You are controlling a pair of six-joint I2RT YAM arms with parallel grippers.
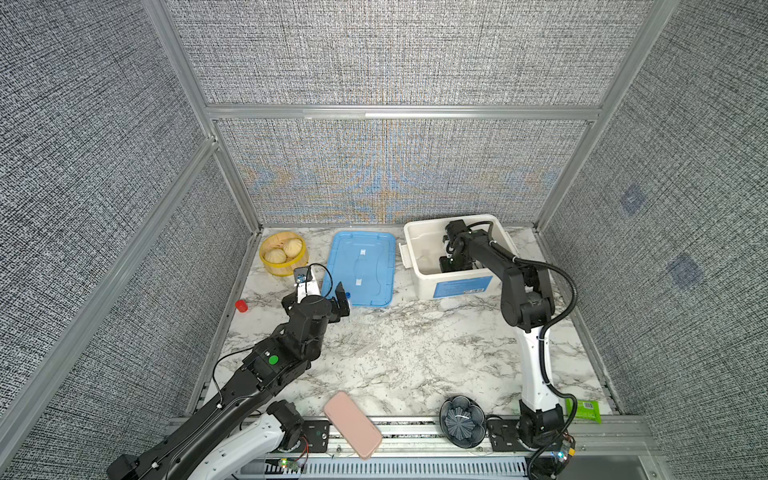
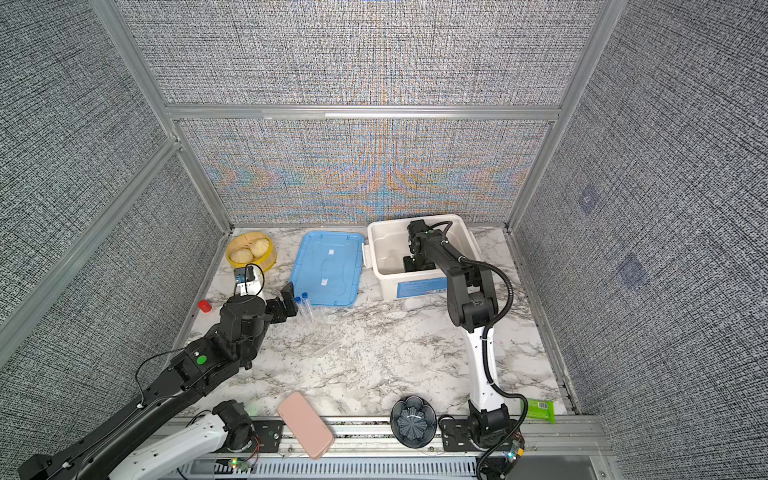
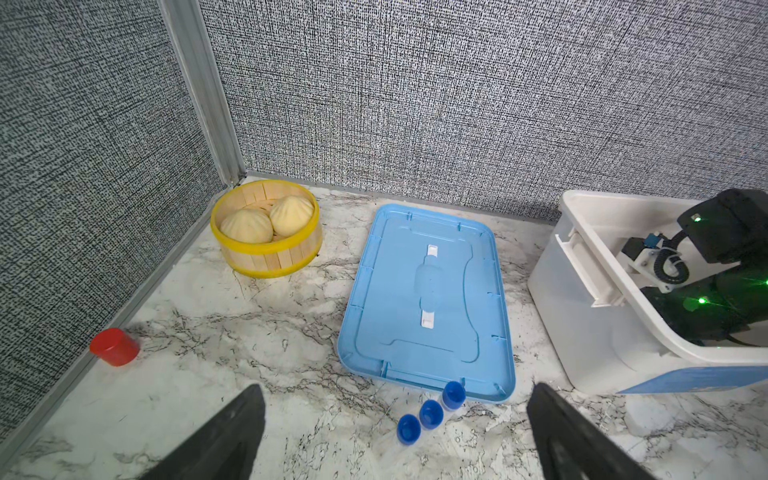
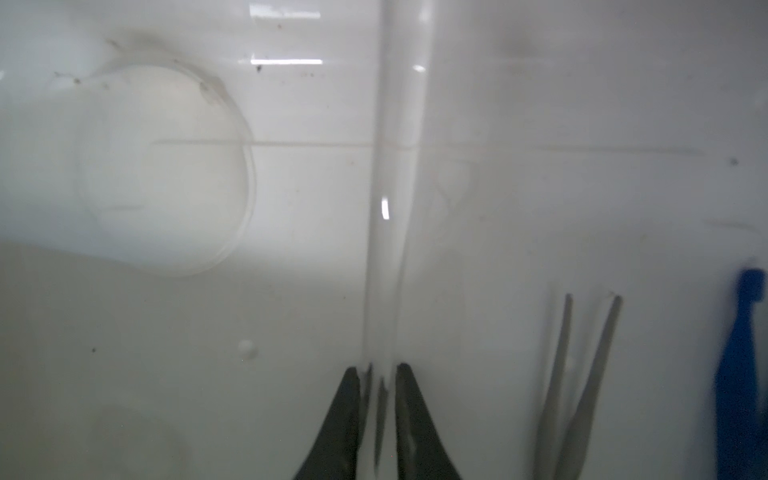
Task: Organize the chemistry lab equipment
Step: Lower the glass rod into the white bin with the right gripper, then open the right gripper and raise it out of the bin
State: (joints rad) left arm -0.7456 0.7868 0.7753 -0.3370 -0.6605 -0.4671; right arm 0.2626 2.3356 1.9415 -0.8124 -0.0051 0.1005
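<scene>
Top views, white bin [image 1: 409,237]: open, at far right; blue lid [image 1: 361,270] flat on the table [image 1: 415,353] just to its left.
Top views, tubes [image 2: 306,307]: lying on the table at the near left corner of the lid, outside the bin.
Top views, left gripper [image 2: 291,302]: raised, just left of the tubes; arm stretched from near left toward the lid.
Top views, right arm [image 1: 490,253]: bent over the bin, wrist turned down inside it.
Left wrist view, tubes [image 3: 431,413]: three blue caps side by side, ahead and in line with the gap, untouched.
Left wrist view, jaws: spread wide, holding nothing.
Right wrist view, right gripper [image 4: 377,368]: narrow, one jaw at each side of the white stick [image 4: 386,249]; cannot tell whether pressing or loose.
Right wrist view, silver tweezers [image 4: 582,374] and blue tweezers [image 4: 744,374]: inside the bin, beside the stick, apart from it.
Progress, as judged: both tweezers stored, stick arriving in the bin; tubes left, probably the lid too.
</scene>
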